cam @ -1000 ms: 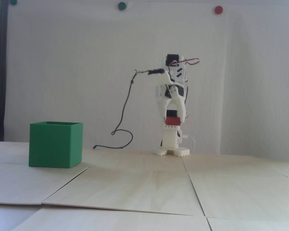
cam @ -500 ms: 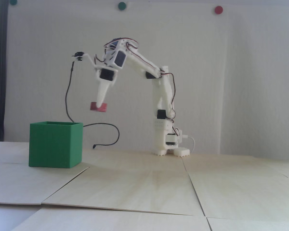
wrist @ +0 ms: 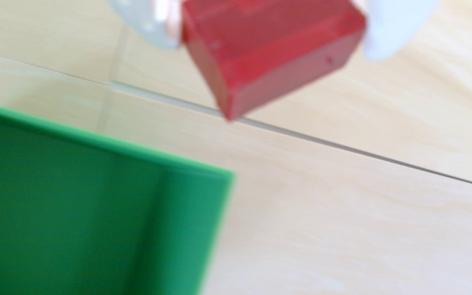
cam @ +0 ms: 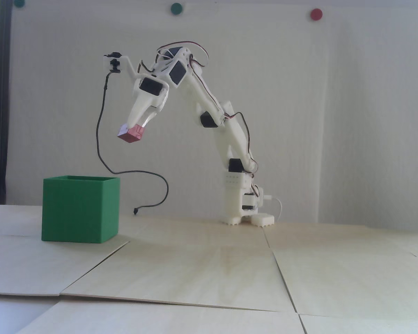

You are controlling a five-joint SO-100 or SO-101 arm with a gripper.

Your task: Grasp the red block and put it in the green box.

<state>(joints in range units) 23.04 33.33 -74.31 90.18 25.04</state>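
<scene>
Above the table (cam: 209, 264), the pincer (cam: 134, 127) gripping the red block (cam: 130, 134) rose, nearer the green box (cam: 80, 208).

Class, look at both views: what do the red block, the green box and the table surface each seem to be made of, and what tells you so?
Red block: probably plastic or painted wood; matte, uniform colour, crisp edges, tiny specks.
Green box: likely plastic, perhaps printed; thin walls, an even matte green.
Table surface: pale wood panels, possibly plywood; faint grain and visible seams between sheets.
The gripper holding the block looks like white plastic.

Block (cam: 131, 133) in the hand (cam: 134, 126) — above and right of the box (cam: 80, 208), fixed view.
</scene>
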